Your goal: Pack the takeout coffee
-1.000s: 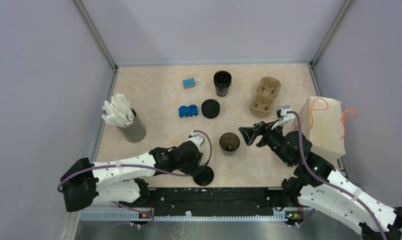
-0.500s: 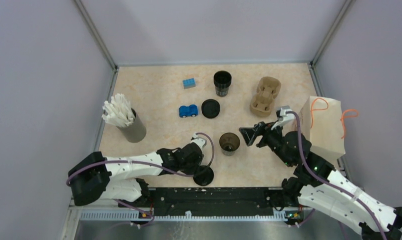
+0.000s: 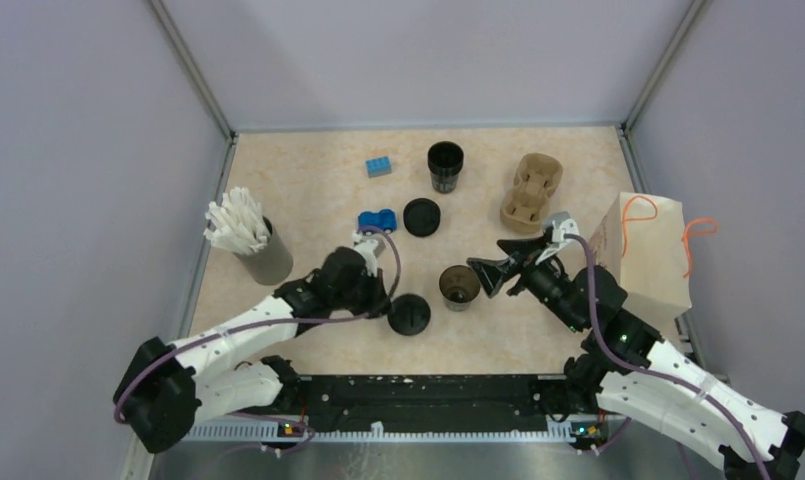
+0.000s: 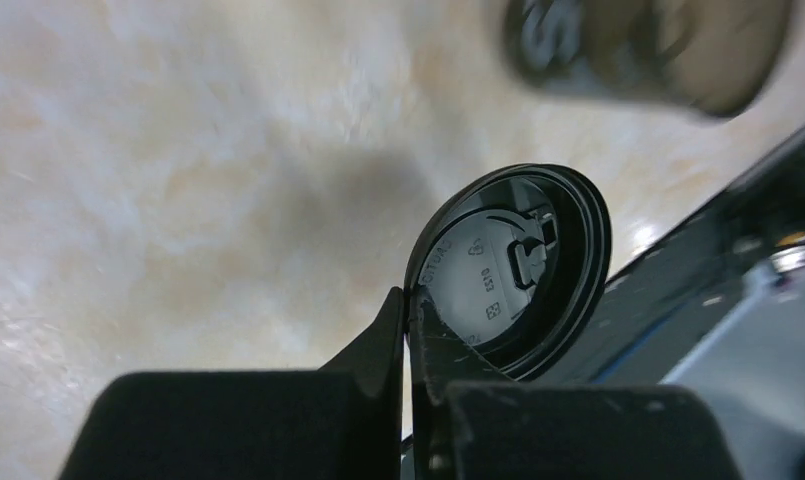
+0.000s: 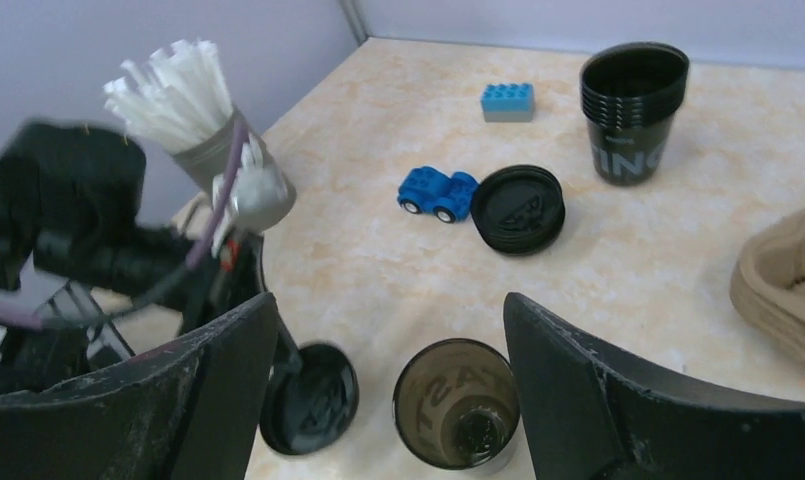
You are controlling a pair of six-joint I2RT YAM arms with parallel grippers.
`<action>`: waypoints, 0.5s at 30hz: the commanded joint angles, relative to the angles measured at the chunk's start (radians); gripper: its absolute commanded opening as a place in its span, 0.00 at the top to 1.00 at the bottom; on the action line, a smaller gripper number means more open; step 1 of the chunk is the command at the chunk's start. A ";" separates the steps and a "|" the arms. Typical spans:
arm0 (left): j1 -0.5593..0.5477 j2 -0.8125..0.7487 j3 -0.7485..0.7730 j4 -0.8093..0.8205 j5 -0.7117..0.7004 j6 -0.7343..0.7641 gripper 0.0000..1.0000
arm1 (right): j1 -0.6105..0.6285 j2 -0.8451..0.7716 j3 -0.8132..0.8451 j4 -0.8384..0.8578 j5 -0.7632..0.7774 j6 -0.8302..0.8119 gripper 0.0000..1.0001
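The marbled surface (image 3: 308, 190) carries two cups and two black lids. A ridged black cup (image 3: 445, 165) stands toward 12 o'clock and a smoky cup (image 3: 459, 287) stands mid-surface, with a loose lid (image 3: 422, 217) at its 11 o'clock. The left hand (image 4: 408, 310), stretched low, pinches the other lid (image 4: 513, 270) by its rim at the smoky cup's 8 o'clock. The right hand (image 5: 390, 305) hovers spread at its 3 o'clock.

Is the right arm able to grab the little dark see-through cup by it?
Probably yes. The right gripper is open, facing the small dark translucent cup, with nothing between them. The left gripper, shut on a flat black lid, is on its far side.
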State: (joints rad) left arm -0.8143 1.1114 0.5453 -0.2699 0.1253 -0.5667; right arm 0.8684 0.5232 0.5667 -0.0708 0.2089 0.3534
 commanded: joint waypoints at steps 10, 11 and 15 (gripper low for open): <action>0.337 -0.200 0.186 0.356 0.722 -0.349 1.00 | 0.006 -0.011 -0.281 0.945 -0.611 -0.567 0.07; 0.344 -0.200 0.181 0.413 0.751 -0.410 1.00 | 0.006 -0.005 -0.290 0.974 -0.664 -0.605 0.07; 0.347 -0.198 0.162 0.644 0.818 -0.626 1.00 | 0.006 0.033 -0.295 1.033 -0.798 -0.709 0.07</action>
State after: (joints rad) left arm -0.4744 0.9230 0.7170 0.0570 0.7795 -0.9218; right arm 0.8684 0.5278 0.2729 0.7349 -0.3801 -0.1936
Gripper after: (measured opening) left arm 0.008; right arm 0.931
